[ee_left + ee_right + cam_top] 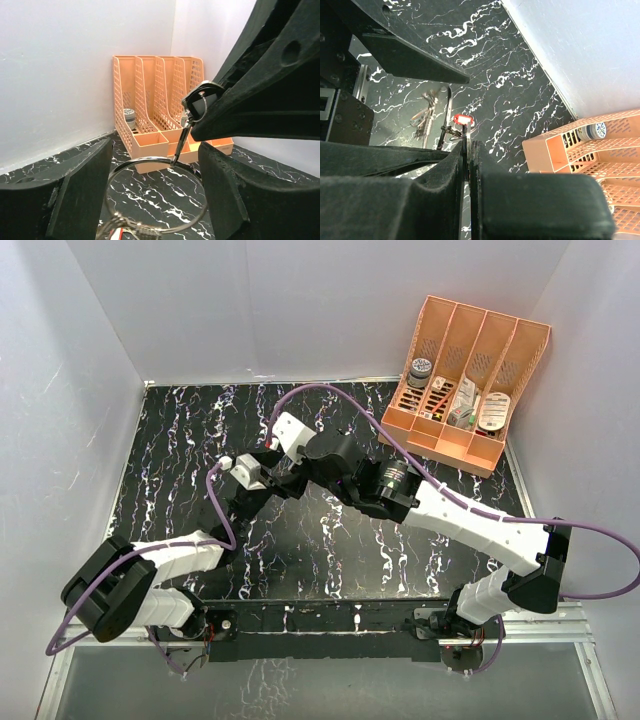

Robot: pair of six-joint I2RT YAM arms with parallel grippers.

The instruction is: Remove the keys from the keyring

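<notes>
The keyring [116, 172] is a thin silver ring hanging above the table between my left gripper's [155, 146] two black fingers, which are part open and not gripping it. Several small keys [131, 231] and a red tag hang from its near side. My right gripper [468, 145] is shut on a thin metal key [189, 131] that hooks onto the ring's far side. In the right wrist view the ring [449, 107] is edge-on, with the red tag [462, 119] and the hanging keys [422, 120] beyond it. In the top view both grippers [262, 480] [292, 478] meet over the table's middle.
An orange divided organizer [465, 380] holding small items stands at the back right, and shows in the left wrist view [150, 115]. The black marbled table [330, 550] is walled in white on three sides. Purple cables [330, 390] arc over the arms.
</notes>
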